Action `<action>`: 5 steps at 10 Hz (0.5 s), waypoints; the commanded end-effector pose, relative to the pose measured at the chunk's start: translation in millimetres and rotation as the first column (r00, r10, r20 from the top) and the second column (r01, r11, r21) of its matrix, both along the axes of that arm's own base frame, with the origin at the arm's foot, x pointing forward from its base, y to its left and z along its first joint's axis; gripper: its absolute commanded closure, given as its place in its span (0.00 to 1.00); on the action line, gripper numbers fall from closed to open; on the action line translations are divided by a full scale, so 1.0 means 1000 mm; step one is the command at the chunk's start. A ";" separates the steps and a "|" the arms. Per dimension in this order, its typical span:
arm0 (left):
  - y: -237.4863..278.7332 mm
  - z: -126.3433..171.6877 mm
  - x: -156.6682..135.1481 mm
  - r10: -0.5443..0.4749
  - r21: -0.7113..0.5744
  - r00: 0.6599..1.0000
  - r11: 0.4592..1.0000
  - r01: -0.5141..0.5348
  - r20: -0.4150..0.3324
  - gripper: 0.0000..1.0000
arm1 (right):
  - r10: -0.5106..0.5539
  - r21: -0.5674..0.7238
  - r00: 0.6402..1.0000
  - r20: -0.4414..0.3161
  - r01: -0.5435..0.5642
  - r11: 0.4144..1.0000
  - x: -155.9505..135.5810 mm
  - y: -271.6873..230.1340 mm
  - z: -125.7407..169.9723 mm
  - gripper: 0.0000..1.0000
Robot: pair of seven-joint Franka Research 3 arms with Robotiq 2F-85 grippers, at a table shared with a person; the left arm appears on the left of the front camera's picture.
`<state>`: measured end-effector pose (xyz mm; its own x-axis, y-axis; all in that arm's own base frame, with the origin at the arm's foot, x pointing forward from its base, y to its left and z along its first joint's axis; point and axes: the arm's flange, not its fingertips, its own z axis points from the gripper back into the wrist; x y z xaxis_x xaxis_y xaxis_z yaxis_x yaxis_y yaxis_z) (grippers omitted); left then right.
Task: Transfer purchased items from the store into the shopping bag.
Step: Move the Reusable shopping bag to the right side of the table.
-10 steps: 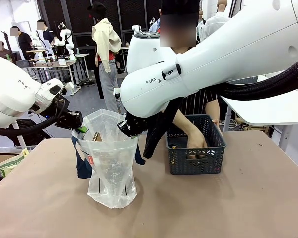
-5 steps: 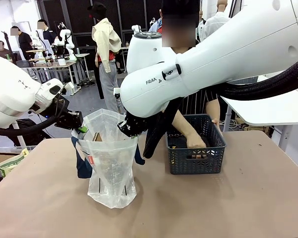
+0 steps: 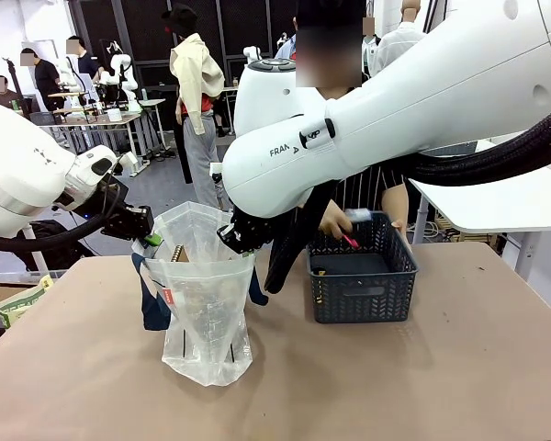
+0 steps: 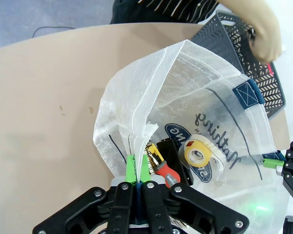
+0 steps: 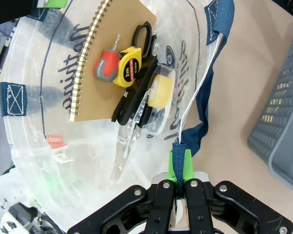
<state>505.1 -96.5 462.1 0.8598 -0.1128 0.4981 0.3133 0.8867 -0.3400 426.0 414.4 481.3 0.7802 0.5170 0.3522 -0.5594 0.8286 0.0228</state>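
Observation:
The clear shopping bag (image 3: 207,308) stands open on the table, held from both sides. My left gripper (image 3: 150,241) is shut on its left rim (image 4: 138,168), my right gripper (image 3: 234,237) on the right rim by a navy strap (image 5: 179,166). Inside lie purchased items: a brown spiral notebook (image 5: 115,63), a yellow tape measure (image 5: 128,68), a red-handled tool (image 5: 105,69), black scissors (image 5: 142,33) and a tape roll (image 4: 195,155). To the right stands the store, a dark lattice basket (image 3: 363,280). Above it, a person's hand (image 3: 333,220) holds a small white and pink item (image 3: 352,220).
The brown table (image 3: 422,377) has free room in front and to the right of the basket. My right arm's big white link (image 3: 395,119) crosses above the basket and hides part of the person. A second white table (image 3: 514,207) stands at the far right.
The person's hand has come up out of the basket with a small item in it. Both grippers and the bag have stayed still.

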 end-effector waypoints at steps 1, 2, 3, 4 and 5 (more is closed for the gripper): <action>0.001 0.001 -0.003 0.003 -0.001 1.000 1.000 -0.003 0.006 1.00 | -0.004 0.001 1.000 0.001 0.004 1.000 -0.001 -0.002 0.001 1.00; 0.001 0.001 -0.003 0.003 -0.001 1.000 1.000 -0.003 0.006 1.00 | -0.004 0.001 1.000 0.001 0.004 1.000 -0.001 -0.002 0.001 1.00; 0.001 0.001 -0.003 0.003 -0.001 1.000 1.000 -0.003 0.006 1.00 | -0.004 0.001 1.000 0.001 0.004 1.000 -0.001 -0.002 0.001 1.00; 0.001 0.001 -0.003 0.003 -0.001 1.000 1.000 -0.003 0.006 1.00 | -0.004 0.001 1.000 0.001 0.004 1.000 -0.001 -0.002 0.001 1.00; 0.001 0.001 -0.003 0.003 -0.001 1.000 1.000 -0.003 0.006 1.00 | -0.004 0.001 1.000 0.001 0.004 1.000 -0.001 -0.002 0.001 1.00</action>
<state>505.1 -96.5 462.1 0.8598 -0.1128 0.4981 0.3133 0.8867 -0.3400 426.0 414.4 481.3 0.7802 0.5170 0.3522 -0.5594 0.8286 0.0228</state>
